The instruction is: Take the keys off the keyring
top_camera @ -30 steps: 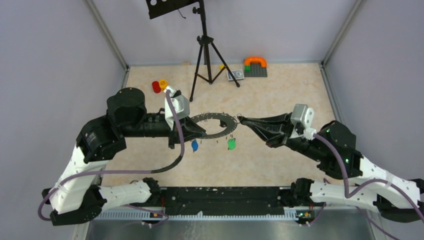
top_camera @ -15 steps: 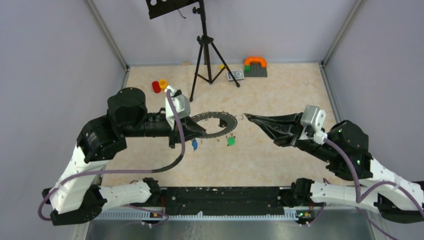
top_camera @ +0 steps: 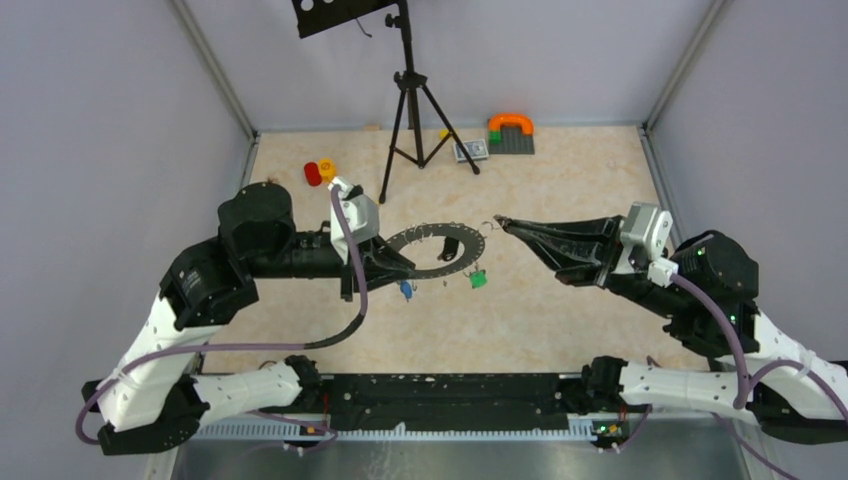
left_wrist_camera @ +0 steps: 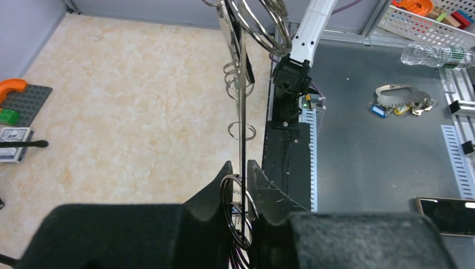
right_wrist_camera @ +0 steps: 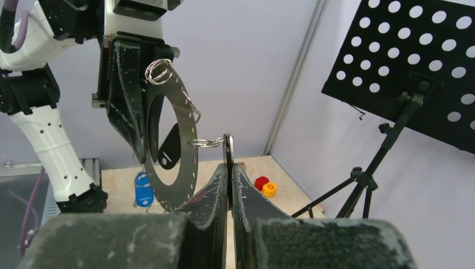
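**Ring held aloft, one key pinched at its rim**

The left hand [top_camera: 402,264] clamps the keyring [top_camera: 468,240] by its rim at about 8 o'clock, its fingers narrowed onto the thin plate. In the left wrist view the plate runs edge-on between them, with small split rings crowded into the same gap. The hand holds the ring clear of the bench [top_camera: 560,180], near its middle. This is probably so the keys hang free and the other arm can reach any part of the rim.

The right hand [top_camera: 503,223] sits at the ring's 2 o'clock, closed tight on a black-headed key [right_wrist_camera: 228,147]. That key's split ring [right_wrist_camera: 205,143] stretches back toward one of the holes along the plate's edge. From above there looks to be a gap between fingertips and plate, but the right wrist view shows the loop overlapping the rim. I cannot tell whether it is threaded or already free.

A green-tagged key [top_camera: 479,280] dangles at the ring's 5 o'clock and a blue-tagged key [top_camera: 405,290] at 7 o'clock, both below the plate. Several bare loops also line the rim.

With so much attached, the task looks far from finished. The plate is thin, so a hard sideways tug could twist it in the left hand's grip.
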You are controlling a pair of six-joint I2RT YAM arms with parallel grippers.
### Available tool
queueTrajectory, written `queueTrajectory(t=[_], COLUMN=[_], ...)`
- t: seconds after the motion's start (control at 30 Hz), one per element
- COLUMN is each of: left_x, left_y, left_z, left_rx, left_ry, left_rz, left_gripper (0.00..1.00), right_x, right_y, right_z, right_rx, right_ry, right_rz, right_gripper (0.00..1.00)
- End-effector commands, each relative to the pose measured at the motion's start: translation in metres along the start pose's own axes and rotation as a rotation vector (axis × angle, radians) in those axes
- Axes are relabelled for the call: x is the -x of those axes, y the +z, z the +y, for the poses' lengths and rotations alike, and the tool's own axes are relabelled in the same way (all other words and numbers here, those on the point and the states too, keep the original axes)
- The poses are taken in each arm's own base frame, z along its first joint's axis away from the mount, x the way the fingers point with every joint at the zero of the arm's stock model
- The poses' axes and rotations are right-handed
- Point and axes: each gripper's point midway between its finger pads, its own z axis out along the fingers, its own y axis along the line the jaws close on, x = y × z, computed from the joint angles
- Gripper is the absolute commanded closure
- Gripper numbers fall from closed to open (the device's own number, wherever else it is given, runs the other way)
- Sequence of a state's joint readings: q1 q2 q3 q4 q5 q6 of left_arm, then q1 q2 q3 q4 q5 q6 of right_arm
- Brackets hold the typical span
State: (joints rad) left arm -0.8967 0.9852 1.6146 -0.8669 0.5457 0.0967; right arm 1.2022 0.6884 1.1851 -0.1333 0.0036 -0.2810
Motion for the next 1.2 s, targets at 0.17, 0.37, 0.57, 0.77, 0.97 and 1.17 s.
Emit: queueTrajectory(t=[0.17, 0.37, 0.57, 0.77, 0.97, 1.17], left_x=[0.004, 0.000, 0.003, 0.018, 0.045, 0.063], left_y=[0.002, 0.003, 0.002, -0.001, -0.003, 0.006], left_z=[-0.013, -0.014, -0.013, -0.010, -0.010, -0.010], left_rx=[-0.063, -0.069, -0.060, -0.031, -0.031, -0.069], left_ry=[-0.017, -0.022, -0.009, 0.030, 0.057, 0.062], left_rz=[-0.065, -0.074, -0.112, -0.194, -0.317, -0.402], left_gripper=[0.68, 0.60, 0.46, 0.21, 0.16, 0.27], right_x=[0.036, 0.033, 0.027, 0.023, 0.018, 0.005], right_y=[0.006, 0.007, 0.007, 0.007, 0.013, 0.023], right_z=[-0.009, -0.004, -0.001, 0.000, 0.004, 0.007], right_rx=[-0.001, 0.025, 0.042, 0.043, 0.057, 0.071], right_ry=[-0.061, -0.071, -0.080, -0.071, -0.051, -0.047], right_rz=[-0.073, -0.062, -0.038, -0.028, -0.013, 0.043], right_gripper=[1.00, 1.00, 1.00, 1.00, 1.00, 1.00])
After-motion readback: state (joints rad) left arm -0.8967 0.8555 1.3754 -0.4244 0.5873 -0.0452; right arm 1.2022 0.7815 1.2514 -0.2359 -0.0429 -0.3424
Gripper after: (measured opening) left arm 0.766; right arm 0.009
